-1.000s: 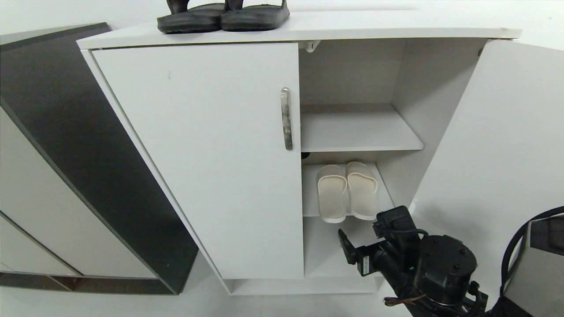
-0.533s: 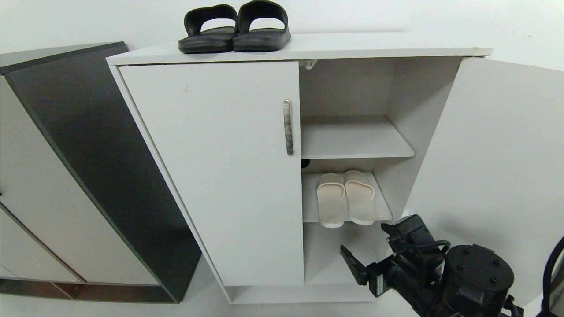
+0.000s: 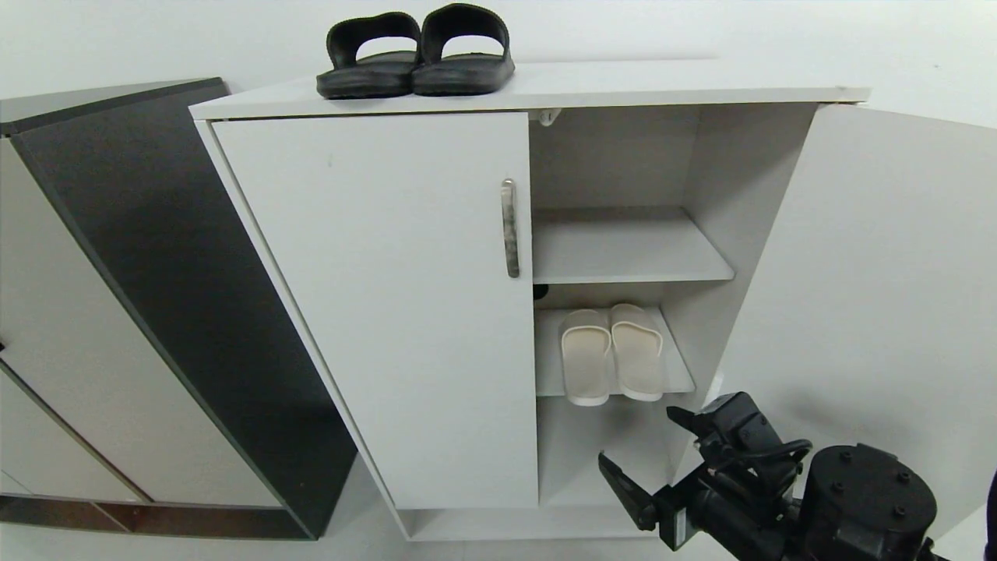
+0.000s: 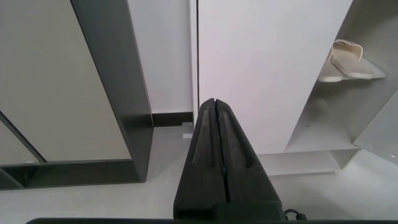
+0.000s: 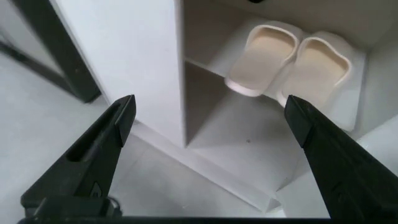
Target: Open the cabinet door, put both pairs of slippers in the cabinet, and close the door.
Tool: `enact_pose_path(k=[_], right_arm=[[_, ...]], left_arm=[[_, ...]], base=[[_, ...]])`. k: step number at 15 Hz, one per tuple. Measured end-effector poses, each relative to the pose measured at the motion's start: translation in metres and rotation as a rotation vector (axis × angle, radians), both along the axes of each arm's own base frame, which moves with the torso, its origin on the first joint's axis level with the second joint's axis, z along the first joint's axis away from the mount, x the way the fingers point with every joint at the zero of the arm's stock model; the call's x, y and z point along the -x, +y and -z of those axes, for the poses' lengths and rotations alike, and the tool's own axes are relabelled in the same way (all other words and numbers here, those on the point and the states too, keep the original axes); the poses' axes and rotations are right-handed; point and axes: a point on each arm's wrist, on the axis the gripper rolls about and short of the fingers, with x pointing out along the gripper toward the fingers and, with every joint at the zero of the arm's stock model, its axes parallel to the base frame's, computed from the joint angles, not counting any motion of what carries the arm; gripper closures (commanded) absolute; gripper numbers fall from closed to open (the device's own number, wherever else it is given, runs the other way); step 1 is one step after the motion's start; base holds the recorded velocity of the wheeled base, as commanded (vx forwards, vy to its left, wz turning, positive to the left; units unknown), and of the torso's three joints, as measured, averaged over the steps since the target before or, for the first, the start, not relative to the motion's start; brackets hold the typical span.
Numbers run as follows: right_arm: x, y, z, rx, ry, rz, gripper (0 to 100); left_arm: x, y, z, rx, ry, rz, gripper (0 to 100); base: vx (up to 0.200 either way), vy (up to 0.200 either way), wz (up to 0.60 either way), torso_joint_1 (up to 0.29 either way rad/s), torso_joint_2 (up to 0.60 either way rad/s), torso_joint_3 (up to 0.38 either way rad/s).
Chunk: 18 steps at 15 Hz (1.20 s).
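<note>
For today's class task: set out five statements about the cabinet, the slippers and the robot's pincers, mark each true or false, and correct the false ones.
1. The black slippers lie on top of the cabinet. True.
2. The cream slippers sit on the upper shelf. False: they sit side by side on the middle shelf.
3. Both cabinet doors are shut. False: the right door stands open; the left door is shut.
4. The right pincer is open and holds nothing. True.
5. The left pincer is open. False: its fingers are pressed together.
</note>
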Motion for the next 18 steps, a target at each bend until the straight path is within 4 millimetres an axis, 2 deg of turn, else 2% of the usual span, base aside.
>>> enact_pose_path(k=[10, 18], right_arm=[[0.0101, -0.003, 0.0065, 0.039, 0.025, -0.032, 0], [0.0068, 0.0011, 0.0031, 0.021, 0.009, -0.022, 0]], left_arm=[[0.0, 0.0, 0.0, 0.0, 0.0, 0.0, 100], [0.0, 0.0, 0.0, 0.002, 0.0, 0.0, 100]], base=[[0.0, 0.2, 0.0, 0.002, 0.0, 0.001], [0.0, 0.0, 0.0, 0.0, 0.0, 0.0]])
